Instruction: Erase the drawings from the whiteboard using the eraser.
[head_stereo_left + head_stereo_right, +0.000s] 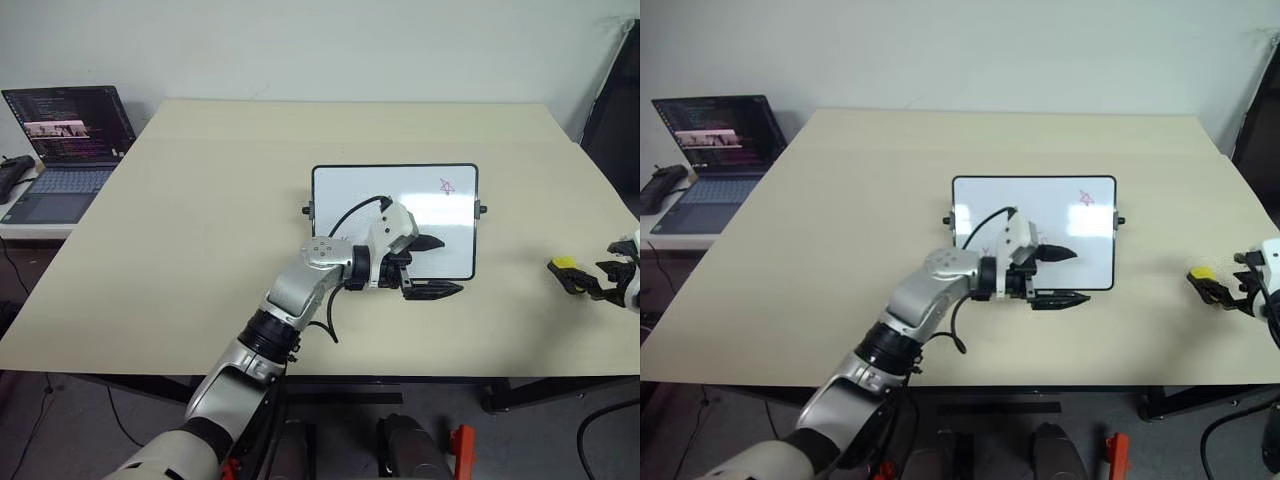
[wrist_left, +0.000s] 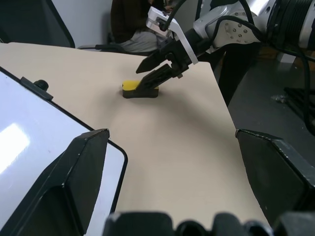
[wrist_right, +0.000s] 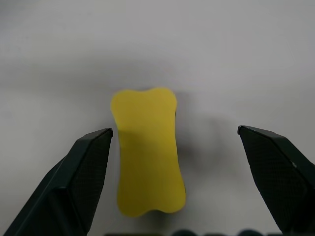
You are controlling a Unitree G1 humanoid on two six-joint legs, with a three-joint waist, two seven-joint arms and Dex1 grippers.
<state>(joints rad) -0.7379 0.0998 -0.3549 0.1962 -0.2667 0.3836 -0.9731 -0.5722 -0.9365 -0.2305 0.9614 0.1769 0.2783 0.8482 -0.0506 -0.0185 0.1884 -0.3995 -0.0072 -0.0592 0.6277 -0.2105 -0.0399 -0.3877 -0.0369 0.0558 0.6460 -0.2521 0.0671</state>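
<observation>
The whiteboard [image 1: 395,215] lies flat in the middle of the table, with a small pink star drawing [image 1: 447,186] near its far right corner. My left gripper [image 1: 452,265] hovers open over the board's near right corner, pointing right, with nothing between its fingers. The yellow eraser [image 1: 563,265] lies on the table to the right of the board, apart from it. My right gripper [image 3: 173,131] is open with the eraser [image 3: 147,152] lying between its fingers, closer to one of them. The left wrist view shows the right gripper [image 2: 150,73] reaching down over the eraser [image 2: 132,86].
An open laptop [image 1: 70,135] stands on a low side table at the left, with a black device [image 1: 12,175] beside it. The table's right edge [image 1: 610,180] runs close to my right gripper. A dark panel [image 1: 615,100] stands beyond that edge.
</observation>
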